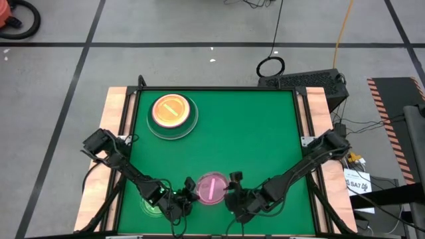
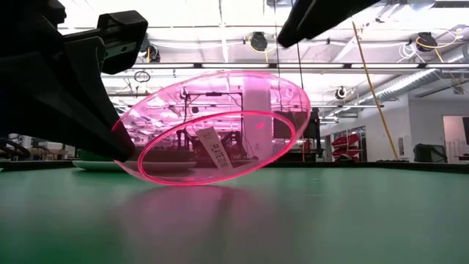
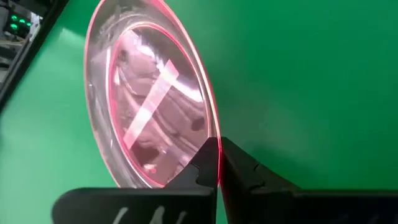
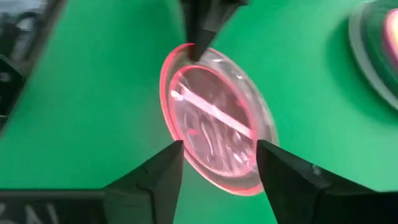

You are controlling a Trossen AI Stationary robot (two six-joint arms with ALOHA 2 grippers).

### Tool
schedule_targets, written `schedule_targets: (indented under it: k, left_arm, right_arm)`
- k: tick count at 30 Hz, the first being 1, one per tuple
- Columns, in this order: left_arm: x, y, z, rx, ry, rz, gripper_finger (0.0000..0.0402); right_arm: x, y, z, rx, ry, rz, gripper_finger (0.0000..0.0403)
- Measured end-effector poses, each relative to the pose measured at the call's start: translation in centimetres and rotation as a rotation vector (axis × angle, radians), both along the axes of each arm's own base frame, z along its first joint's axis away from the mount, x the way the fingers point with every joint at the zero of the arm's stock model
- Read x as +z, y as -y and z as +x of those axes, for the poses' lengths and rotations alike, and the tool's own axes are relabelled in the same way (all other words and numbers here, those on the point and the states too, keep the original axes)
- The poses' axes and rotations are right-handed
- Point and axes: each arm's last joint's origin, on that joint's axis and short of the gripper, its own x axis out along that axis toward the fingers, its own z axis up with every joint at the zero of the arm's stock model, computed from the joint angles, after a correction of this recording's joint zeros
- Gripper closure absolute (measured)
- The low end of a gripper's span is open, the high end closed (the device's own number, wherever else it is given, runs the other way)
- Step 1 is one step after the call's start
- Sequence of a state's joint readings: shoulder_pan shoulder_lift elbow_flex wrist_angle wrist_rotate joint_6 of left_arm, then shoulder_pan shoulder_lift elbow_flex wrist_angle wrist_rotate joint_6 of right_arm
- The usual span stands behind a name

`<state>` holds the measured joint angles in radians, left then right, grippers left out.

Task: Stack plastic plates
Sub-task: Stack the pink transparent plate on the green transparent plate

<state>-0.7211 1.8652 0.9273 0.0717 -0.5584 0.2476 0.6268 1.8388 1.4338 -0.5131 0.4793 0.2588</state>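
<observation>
A see-through pink plate with a pale stripe (image 1: 212, 188) sits near the table's near edge, tilted, its lower rim (image 2: 172, 180) on the green mat. My left gripper (image 1: 190, 192) is at the plate's left side, shut on its rim. My right gripper (image 1: 234, 184) hovers open at the plate's right side, and in the right wrist view its fingers (image 4: 219, 149) stand either side of the plate without touching. An amber see-through plate (image 1: 170, 110) lies on a stack of larger plates (image 1: 188, 126) at the far left. A green glow (image 1: 151, 204) shows under the left arm. My left gripper (image 3: 217, 168) pinches the pink plate's rim (image 3: 214, 140) between its two fingers (image 3: 244, 171), at the plate's left edge, coming from the table's left. The plate is tipped up on its right side, and its lower rim stays on the mat.
The stack with the amber plate takes up the far-left part of the mat. The middle and right of the mat (image 1: 265, 133) are bare green. Wooden rails (image 1: 116, 106) border the mat on both sides. Cables and a black box lie on the floor beyond the far edge.
</observation>
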Motion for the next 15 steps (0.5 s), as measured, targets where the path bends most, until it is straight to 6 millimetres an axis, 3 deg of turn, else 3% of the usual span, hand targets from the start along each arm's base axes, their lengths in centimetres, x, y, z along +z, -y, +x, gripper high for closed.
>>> schedule_targets:
  k: [5,15]
  left_arm:
    - [0.9,-0.2,0.6,0.023,-0.023,0.127,0.0395]
    - [7.1,-0.6,3.3,0.123,-0.175,0.219,0.0396]
  right_arm:
    - [1.8,-0.2,-1.9,-0.043,0.026,-0.039,0.0201]
    - [3.9,-1.3,-4.9,-0.052,0.074,-0.035,0.0214]
